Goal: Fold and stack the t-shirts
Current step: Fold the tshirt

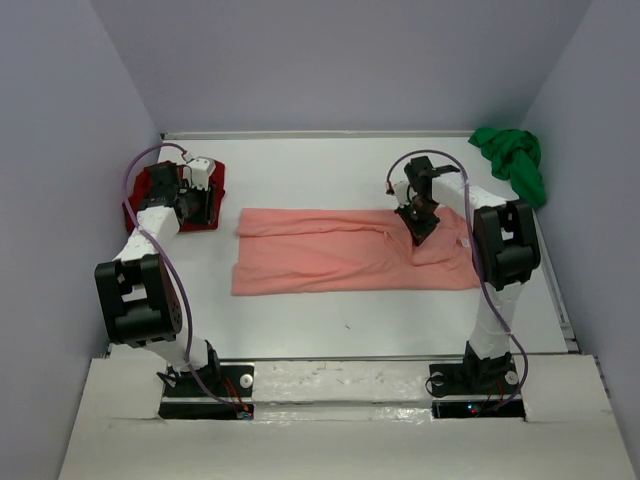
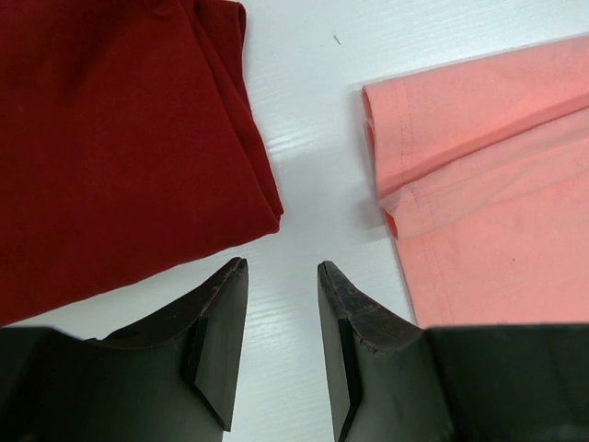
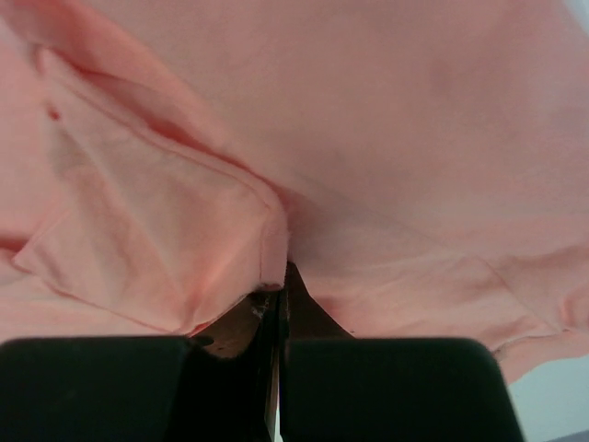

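The salmon-pink t-shirt (image 1: 340,252) lies spread across the middle of the table, partly folded. My right gripper (image 1: 418,226) is shut on a fold of the salmon-pink t-shirt (image 3: 184,230) near its right end, the cloth bunched at the fingertips (image 3: 296,293). The dark red t-shirt (image 1: 150,190) lies folded at the far left, under my left gripper (image 1: 197,200). In the left wrist view my left gripper (image 2: 282,269) hangs open over bare table between the dark red t-shirt (image 2: 110,147) and the pink shirt's edge (image 2: 488,193). The bright green t-shirt (image 1: 512,160) sits crumpled at the far right.
Grey walls (image 1: 350,60) close in the table on three sides. A raised lip (image 1: 340,362) runs along the near edge in front of the arm bases. White table surface (image 1: 330,320) shows between the pink shirt and that lip.
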